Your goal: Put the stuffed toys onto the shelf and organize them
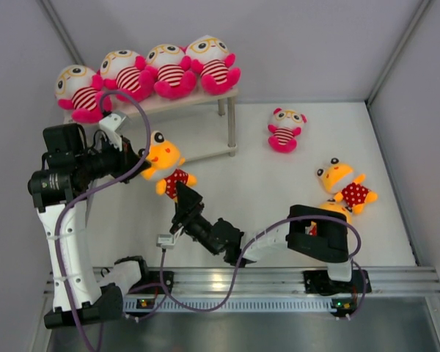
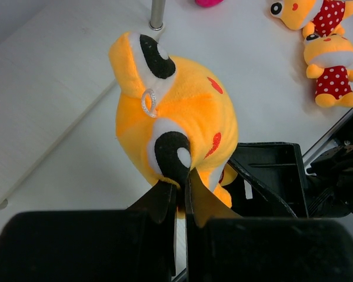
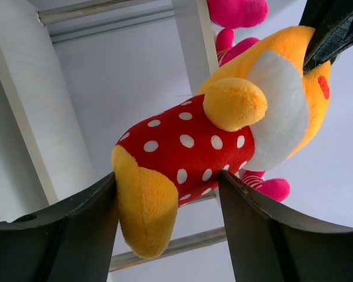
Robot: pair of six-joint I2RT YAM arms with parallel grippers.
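Note:
Four striped pink-limbed plush (image 1: pixel 150 73) sit in a row on the shelf's top board (image 1: pixel 152 105). A fifth one (image 1: pixel 283 129) lies on the table to the right. My left gripper (image 1: pixel 141 163) is shut on the head of an orange polka-dot plush (image 1: pixel 166 163), pinching it by the eye (image 2: pixel 170 154), and holds it in the air in front of the shelf's lower board (image 1: pixel 202 136). My right gripper (image 1: pixel 182 196) is open just below, its jaws standing on either side of that plush's foot (image 3: pixel 147 208) and red body (image 3: pixel 182 147). Two more orange plush (image 1: pixel 345 185) lie at the right.
One orange plush (image 1: pixel 330 210) is partly hidden behind the right arm's base. The shelf's metal leg (image 1: pixel 231 125) stands at its right end. White walls close in the table at the back and on both sides.

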